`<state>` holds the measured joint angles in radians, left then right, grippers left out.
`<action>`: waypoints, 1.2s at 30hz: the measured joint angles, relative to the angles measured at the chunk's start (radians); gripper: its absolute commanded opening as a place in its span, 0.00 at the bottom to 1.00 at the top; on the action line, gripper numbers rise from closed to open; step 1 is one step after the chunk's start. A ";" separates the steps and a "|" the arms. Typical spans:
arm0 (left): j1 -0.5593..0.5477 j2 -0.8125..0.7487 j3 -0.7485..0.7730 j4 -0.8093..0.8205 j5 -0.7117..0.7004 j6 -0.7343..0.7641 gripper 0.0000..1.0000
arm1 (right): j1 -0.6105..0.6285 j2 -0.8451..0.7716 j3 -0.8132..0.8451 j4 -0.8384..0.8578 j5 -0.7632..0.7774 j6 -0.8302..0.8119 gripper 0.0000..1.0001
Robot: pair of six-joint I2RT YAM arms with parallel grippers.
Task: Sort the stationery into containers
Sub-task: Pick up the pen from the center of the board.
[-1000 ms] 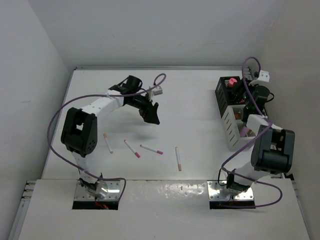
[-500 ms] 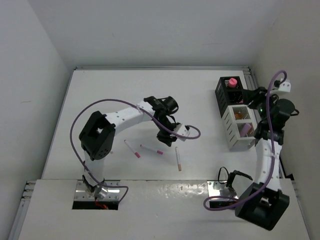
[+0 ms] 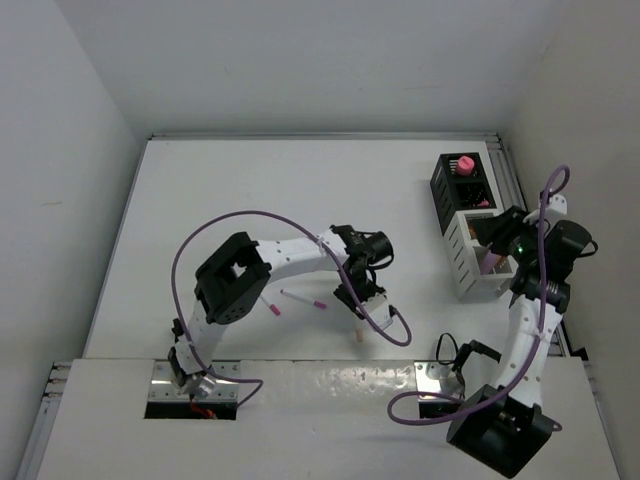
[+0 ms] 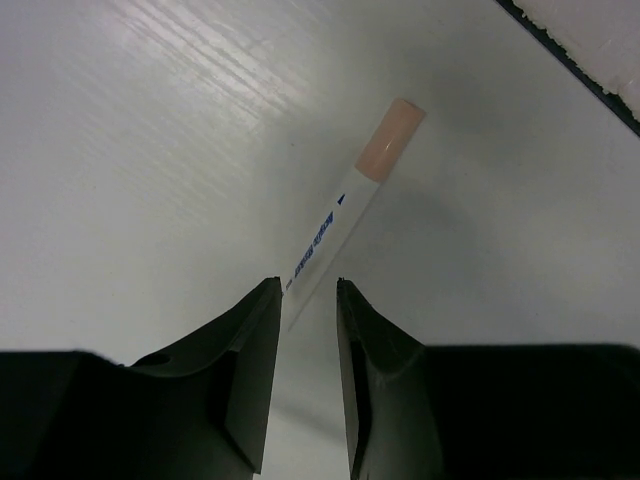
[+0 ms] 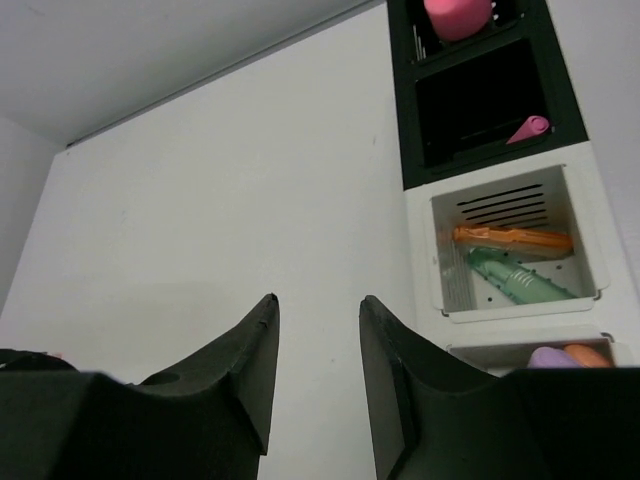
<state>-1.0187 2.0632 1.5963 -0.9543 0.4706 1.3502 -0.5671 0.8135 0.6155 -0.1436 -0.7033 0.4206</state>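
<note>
A white pen with a peach tip (image 4: 345, 205) lies on the table, and its plain end reaches in between my left gripper's (image 4: 310, 285) fingertips. The jaws stand narrowly apart, with a slit still showing on the right side of the pen. From above, that gripper (image 3: 357, 303) hangs over the pen (image 3: 358, 335). Two more white pens with pink tips (image 3: 303, 298) (image 3: 271, 307) lie to its left. My right gripper (image 5: 318, 300) is open and empty, hovering over the white rack (image 5: 425, 250), next to the black holder (image 5: 405, 100).
The rack holds an orange piece (image 5: 510, 238) and a mint-green piece (image 5: 515, 278), with lilac (image 5: 548, 356) and orange ones in the compartment below. The black holder contains a pink piece (image 5: 457, 15) and a small pink tip (image 5: 530, 128). A wall runs close along the table's right side.
My left arm swung right and nearer, down over the peach-tipped pen, and its jaws narrowed. My right arm rose and moved nearer, from over the black holder to over the white rack, its jaws narrowing a little.
</note>
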 measured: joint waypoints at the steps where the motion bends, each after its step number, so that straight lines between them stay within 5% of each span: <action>1: -0.006 0.006 0.000 0.000 -0.009 0.008 0.35 | 0.000 0.000 0.000 -0.006 -0.009 0.002 0.37; 14: -0.032 0.037 -0.059 0.050 -0.127 0.080 0.35 | 0.000 0.022 0.001 -0.024 -0.065 0.002 0.37; 21: -0.029 0.002 -0.119 0.100 -0.144 0.059 0.09 | 0.000 0.032 0.021 -0.026 -0.087 -0.002 0.37; 32: 0.147 -0.006 -0.140 0.245 -0.040 -0.258 0.00 | 0.000 0.081 0.026 0.042 -0.118 0.034 0.38; 36: 0.258 0.043 -0.043 0.257 -0.003 -0.470 0.00 | 0.050 0.113 0.036 0.064 -0.122 0.059 0.50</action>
<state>-0.7609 2.1063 1.5528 -0.6971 0.4671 0.8803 -0.5167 0.9268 0.6518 -0.0795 -0.8257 0.4793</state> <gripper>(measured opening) 0.208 0.446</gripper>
